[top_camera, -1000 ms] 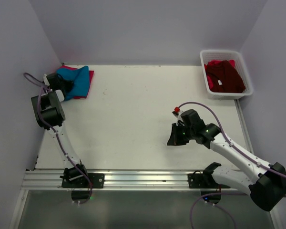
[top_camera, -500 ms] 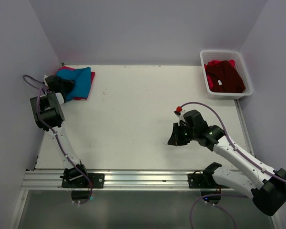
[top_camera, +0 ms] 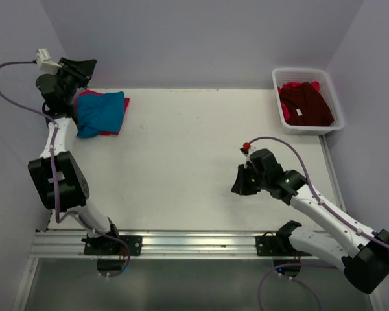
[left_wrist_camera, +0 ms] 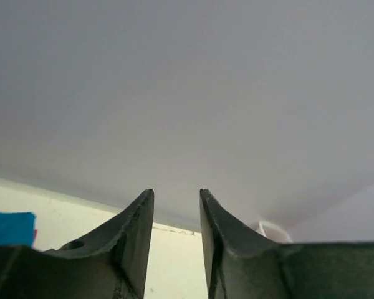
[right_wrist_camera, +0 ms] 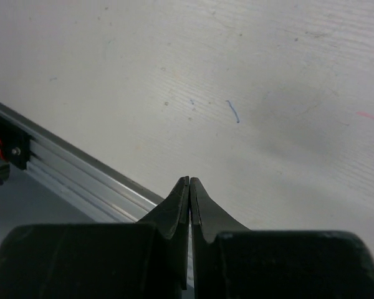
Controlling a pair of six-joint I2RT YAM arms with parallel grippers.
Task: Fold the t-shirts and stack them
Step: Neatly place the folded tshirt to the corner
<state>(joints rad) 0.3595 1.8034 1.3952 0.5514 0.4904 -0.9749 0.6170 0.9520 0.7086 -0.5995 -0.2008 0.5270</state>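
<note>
A folded teal-blue t-shirt lies at the table's far left corner on top of a pinkish-red t-shirt, of which only the edges show. A dark maroon t-shirt lies bunched in the white basket at the far right. My left gripper is raised above and behind the teal shirt, facing the back wall. In the left wrist view this left gripper is open with nothing between its fingers, and a corner of the teal shirt shows low at the left. My right gripper hangs shut and empty over bare table near the front.
Grey walls close in the table on the left, back and right. The aluminium rail with both arm bases runs along the near edge. The right arm's purple cable loops above its wrist.
The left arm has risen from the teal shirt up toward the back wall and its jaws have parted, leaving the shirt on the pile. The right arm has barely shifted.
</note>
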